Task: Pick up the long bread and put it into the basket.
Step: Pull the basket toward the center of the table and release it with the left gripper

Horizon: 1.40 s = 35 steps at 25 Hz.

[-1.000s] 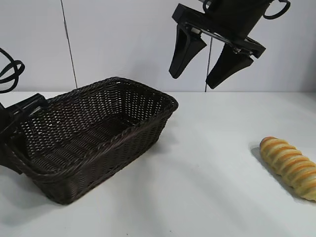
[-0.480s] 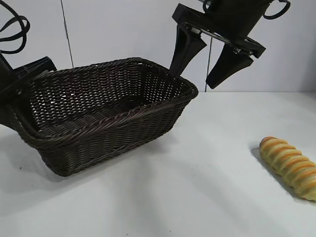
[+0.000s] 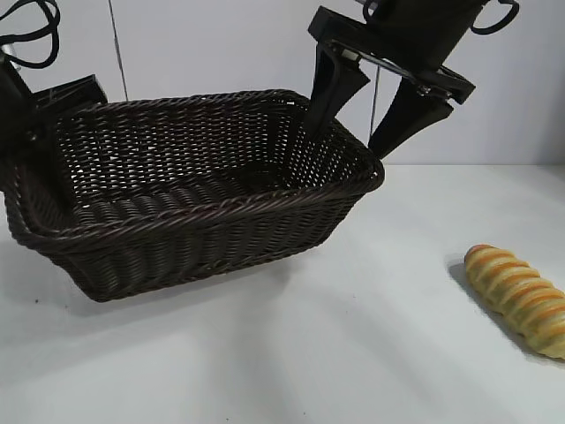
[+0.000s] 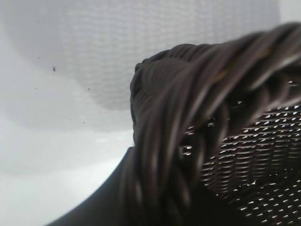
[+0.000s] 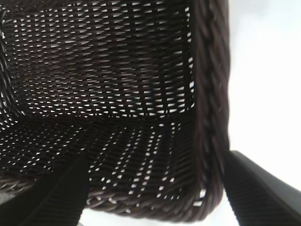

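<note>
bread, a ridged golden-yellow long loaf (image 3: 519,299), lies diagonally at lower right, nearer the wide-open, empty right gripper (image 3: 377,110) at upper centre, while the left gripper (image 3: 40,132) clamps the dark wicker basket (image 3: 212,208) rim at left.

My left gripper (image 3: 40,132) sits at the frame's upper left, fingers nearly closed. My right gripper (image 3: 362,119) hangs at upper right, pointing down, fingers spread wide.
</note>
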Available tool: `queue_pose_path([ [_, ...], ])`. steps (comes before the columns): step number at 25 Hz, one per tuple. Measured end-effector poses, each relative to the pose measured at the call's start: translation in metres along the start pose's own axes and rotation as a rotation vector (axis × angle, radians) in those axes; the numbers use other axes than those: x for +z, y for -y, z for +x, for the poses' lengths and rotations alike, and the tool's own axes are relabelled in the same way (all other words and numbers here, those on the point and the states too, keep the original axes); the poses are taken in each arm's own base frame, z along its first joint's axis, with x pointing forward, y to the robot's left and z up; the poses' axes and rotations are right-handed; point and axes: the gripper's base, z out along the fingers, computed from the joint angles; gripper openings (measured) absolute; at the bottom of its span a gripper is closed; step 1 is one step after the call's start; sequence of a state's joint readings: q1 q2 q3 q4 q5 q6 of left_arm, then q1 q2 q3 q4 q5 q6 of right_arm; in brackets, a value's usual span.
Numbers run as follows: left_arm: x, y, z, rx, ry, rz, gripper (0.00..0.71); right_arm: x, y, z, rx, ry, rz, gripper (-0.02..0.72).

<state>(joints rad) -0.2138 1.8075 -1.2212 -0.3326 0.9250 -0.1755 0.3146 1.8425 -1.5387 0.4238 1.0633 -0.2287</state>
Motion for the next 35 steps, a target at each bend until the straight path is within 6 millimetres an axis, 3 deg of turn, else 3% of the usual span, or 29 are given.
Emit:
queue_pose_path([
  [11, 0.023, 0.017, -0.045, 0.194, -0.106, 0.038, 0.103, 0.0, 0.0, 0.0, 0.0, 0.0, 0.0, 0.57],
  [23, 0.051, 0.012, -0.051, 0.197, -0.135, 0.037, 0.103, 0.0, 0.0, 0.0, 0.0, 0.0, 0.0, 0.57],
  [35, 0.052, 0.012, -0.053, 0.196, -0.104, 0.038, 0.103, 0.0, 0.0, 0.0, 0.0, 0.0, 0.0, 0.57],
])
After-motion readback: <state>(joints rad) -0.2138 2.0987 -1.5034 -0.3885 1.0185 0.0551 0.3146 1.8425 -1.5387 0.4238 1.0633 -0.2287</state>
